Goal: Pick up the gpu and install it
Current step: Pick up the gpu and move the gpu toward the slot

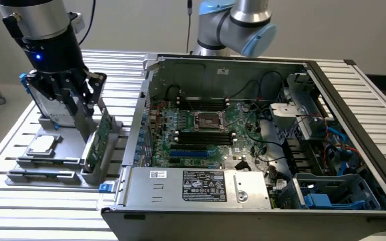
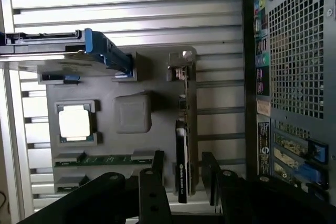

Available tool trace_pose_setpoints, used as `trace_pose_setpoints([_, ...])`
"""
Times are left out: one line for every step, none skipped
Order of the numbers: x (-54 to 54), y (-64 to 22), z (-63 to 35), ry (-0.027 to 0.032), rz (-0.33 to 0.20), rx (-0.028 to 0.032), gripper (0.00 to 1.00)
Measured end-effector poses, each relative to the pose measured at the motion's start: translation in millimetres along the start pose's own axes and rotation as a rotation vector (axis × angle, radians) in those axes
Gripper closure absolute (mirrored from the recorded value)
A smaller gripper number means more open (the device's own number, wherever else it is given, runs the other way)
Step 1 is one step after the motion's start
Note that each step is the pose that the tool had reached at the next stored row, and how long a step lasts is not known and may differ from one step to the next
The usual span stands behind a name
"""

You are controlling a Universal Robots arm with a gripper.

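Green gpu (image 1: 100, 139) upright in holder (image 2: 152, 80); tool (image 2: 182, 163) spread apart above; CPU chip (image 2: 76, 121), drive (image 2: 47, 51) beside.

Green/blk gpu (image 2: 181, 171), silver CPU chip (image 2: 75, 121), grey tray (image 2: 157, 108).
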State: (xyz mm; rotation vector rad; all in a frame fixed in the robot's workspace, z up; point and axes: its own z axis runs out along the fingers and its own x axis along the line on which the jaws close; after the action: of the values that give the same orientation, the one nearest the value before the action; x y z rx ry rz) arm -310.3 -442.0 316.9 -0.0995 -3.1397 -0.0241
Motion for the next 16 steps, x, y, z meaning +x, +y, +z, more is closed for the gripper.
trace_pose_setpoints([-0.1,-1.6,1.8,0.0002,-0.002,0.0001,0.58])
trace_pose_setpoints([-0.2,-3.0,3.7,0.0002,-0.004,-0.0001,0.58])
trace_pose_setpoints([-0.3,-4.1,5.5,0.0003,-0.007,0.0000,0.58])
trace_pose_setpoints([-0.3,-5.2,7.3,0.0005,-0.010,0.0001,0.58])
trace_pose_setpoints([-0.4,-6.2,9.1,0.0005,-0.013,0.0001,0.58])
trace_pose_setpoints([-0.4,-7.3,10.8,0.0006,-0.016,0.0001,0.58])
trace_pose_setpoints([-0.5,-8.3,12.6,0.0007,-0.019,0.0001,0.58])
trace_pose_setpoints([-0.6,-9.3,14.4,0.0007,-0.023,0.0000,0.58])
trace_pose_setpoints([-0.7,-10.2,16.2,0.0008,-0.026,0.0000,0.58])
trace_pose_setpoints([-0.7,-11.2,18.0,0.0009,-0.030,0.0001,0.58])
trace_pose_setpoints([-0.7,-11.7,19.9,0.0010,-0.035,0.0001,0.58])
trace_pose_setpoints([-0.7,-12.1,21.6,0.0011,-0.040,0.0001,0.58])
trace_pose_setpoints([-0.7,-12.3,23.4,0.0012,-0.045,0.0002,0.58])
trace_pose_setpoints([-0.7,-12.4,25.2,0.0013,-0.048,0.0005,0.58])
trace_pose_setpoints([-0.8,-12.4,27.1,0.0012,-0.049,0.0004,0.58])
trace_pose_setpoints([-0.8,-12.4,28.9,0.0011,-0.050,0.0006,0.58])
